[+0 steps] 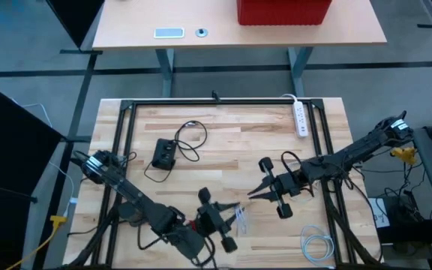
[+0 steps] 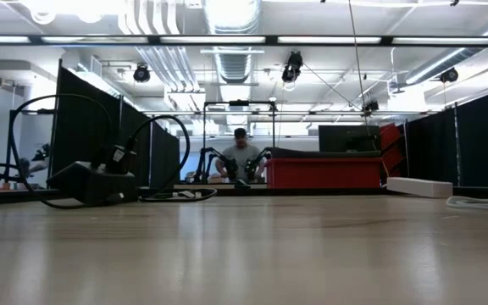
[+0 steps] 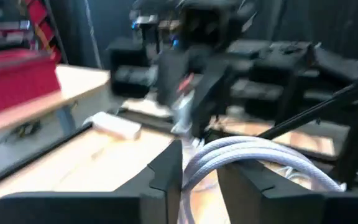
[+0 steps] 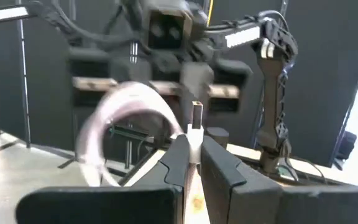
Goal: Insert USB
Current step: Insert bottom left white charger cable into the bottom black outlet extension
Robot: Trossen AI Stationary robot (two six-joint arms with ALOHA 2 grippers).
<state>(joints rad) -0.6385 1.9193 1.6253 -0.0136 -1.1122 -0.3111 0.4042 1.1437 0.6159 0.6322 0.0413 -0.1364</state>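
With the right gripper (image 4: pixel 193 163) clamped on the USB plug (image 4: pixel 196 115) and the left gripper (image 3: pixel 199 180) narrowly parted around the white cable (image 3: pixel 253 154) near the bench's front edge, the cable could slip free.

Wooden table (image 1: pixel 223 142), black hub (image 1: pixel 163 154), power strip (image 1: pixel 300 119)

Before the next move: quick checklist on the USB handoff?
1. Right gripper shut on USB plug: ok.
2. Plug's metal tip clear of the fingers: ok.
3. Left gripper around the cable, fingers apart: ok; clamped or loose: cannot tell.
4. Black hub on table, free of both arms: ok.
5. Plug lined up with a hub port: not ok, hub is away from both grippers.
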